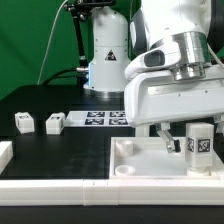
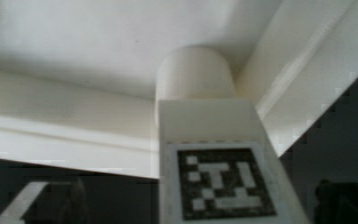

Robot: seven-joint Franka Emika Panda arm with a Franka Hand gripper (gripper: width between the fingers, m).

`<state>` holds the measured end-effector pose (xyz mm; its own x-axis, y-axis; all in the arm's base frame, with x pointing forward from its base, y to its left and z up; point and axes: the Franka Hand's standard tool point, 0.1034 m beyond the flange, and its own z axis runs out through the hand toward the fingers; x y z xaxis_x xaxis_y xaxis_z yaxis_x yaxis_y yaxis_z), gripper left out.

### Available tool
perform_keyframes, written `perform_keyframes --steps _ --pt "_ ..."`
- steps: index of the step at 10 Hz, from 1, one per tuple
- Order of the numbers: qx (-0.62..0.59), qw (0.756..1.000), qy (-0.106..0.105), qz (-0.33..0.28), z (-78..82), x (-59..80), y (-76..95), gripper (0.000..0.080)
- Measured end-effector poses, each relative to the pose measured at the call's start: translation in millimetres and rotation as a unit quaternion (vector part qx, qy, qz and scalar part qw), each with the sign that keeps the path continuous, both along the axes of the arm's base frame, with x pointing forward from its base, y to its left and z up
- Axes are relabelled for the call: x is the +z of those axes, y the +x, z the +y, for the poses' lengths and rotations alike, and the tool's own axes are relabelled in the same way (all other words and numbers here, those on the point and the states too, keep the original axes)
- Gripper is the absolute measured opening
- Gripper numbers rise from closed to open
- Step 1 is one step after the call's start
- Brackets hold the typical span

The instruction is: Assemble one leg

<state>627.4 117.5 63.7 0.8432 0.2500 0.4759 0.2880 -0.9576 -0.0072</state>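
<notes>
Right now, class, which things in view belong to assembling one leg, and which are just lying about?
Job in hand: the leg at the arm's end; the white panel beneath it.
Lying about: a spare leg; a second spare leg; the marker board; a white part at the exterior view's left edge.

No words, brands or numbers can be read anywhere. Only black-and-white square code tags and a triangular sign on the robot's base show. Two tags are on the leg (image 2: 211, 150), and several are on the marker board (image 1: 100, 118).
</notes>
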Motion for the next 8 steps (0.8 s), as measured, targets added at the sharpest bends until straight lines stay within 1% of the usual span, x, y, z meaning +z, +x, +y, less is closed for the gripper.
perform_keyframes --steps 2,4,5,7,8 --pt "0.001 1.0 0.0 0.0 0.8 1.6 -0.3 0.0649" --pt "0.003 1.0 -0.001 -0.006 2.2 14.7 -2.0 0.0649" --pt "0.004 1.0 -0.001 -0.006 2.6 16.7 -2.1 0.0649" --pt "0.006 1.0 -0.002 0.007 3.6 13.9 -3.9 0.0649" --pt "0.013 0.998 -0.007 0.056 8.0 11.0 -8.8 0.0649"
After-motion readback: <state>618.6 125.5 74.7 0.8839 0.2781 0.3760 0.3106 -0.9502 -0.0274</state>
